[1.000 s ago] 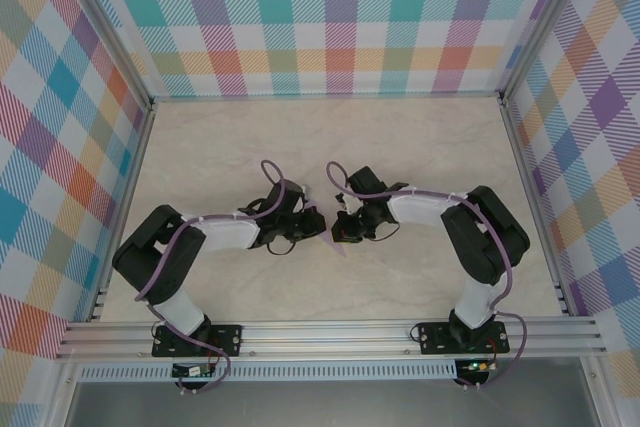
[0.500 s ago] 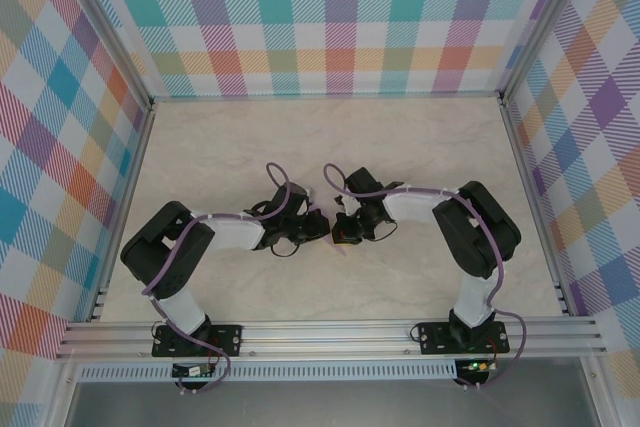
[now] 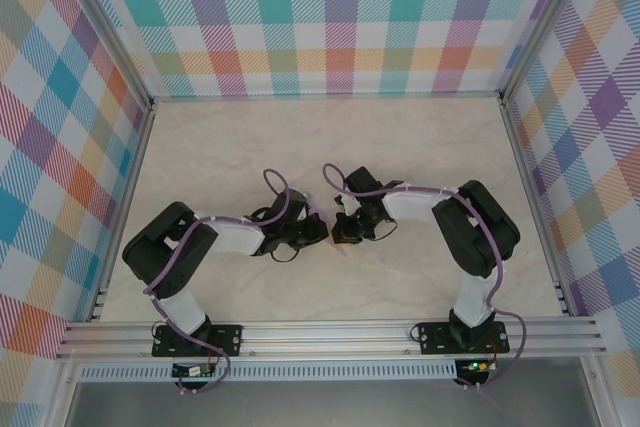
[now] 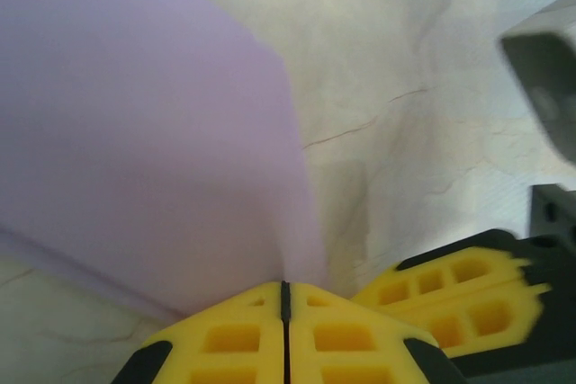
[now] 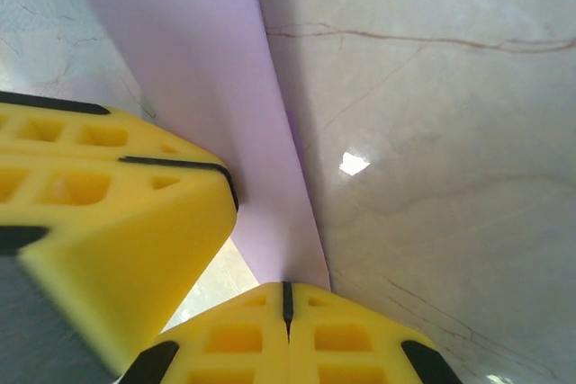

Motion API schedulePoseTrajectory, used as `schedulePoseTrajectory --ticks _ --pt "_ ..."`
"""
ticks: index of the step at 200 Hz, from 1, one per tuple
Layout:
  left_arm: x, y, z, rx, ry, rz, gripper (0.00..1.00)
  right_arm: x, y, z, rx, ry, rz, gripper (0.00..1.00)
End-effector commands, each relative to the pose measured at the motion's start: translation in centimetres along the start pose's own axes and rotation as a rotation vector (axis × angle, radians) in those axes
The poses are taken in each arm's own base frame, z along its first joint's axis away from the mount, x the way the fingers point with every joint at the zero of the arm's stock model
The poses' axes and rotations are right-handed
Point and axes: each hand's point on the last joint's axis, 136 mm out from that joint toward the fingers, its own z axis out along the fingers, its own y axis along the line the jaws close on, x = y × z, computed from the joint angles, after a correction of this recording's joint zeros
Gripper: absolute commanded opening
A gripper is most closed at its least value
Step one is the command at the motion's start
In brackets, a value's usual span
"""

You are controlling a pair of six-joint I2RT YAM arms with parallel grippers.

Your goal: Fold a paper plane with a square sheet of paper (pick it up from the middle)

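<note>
Mid-frame in the top view, the left gripper [image 3: 313, 230] is pinched shut on the lavender paper [image 4: 135, 132], which fills its wrist view's upper left. Just to its right, the right gripper [image 3: 340, 231] clamps the same paper's edge over the marble table [image 3: 430, 147].

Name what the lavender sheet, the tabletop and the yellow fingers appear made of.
The lavender sheet: thin matte paper, crisply folded. The tabletop: glossy marble-look surface, perhaps laminate; veins, a glint. The yellow fingers: likely matte moulded plastic, with recessed pockets.
</note>
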Motion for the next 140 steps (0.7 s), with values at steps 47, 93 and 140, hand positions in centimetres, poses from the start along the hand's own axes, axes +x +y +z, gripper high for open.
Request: schedulePoseTrajectory --ticks 47,93,140 --pt "0.2 4.4 -0.5 -0.177 -0.055 -0.060 0.06 2.4 -3.9 1.6 0.148 0.091 0.022 0.00" --pt "-2.3 4.9 -1.1 -0.174 -0.085 -0.073 0.06 3.3 -5.5 1.9 0.208 0.123 0.016 0.00" --pt "-6.1 6.4 -2.5 -0.180 -0.137 -0.082 0.07 4.0 -6.6 2.2 0.245 0.147 0.011 0.00"
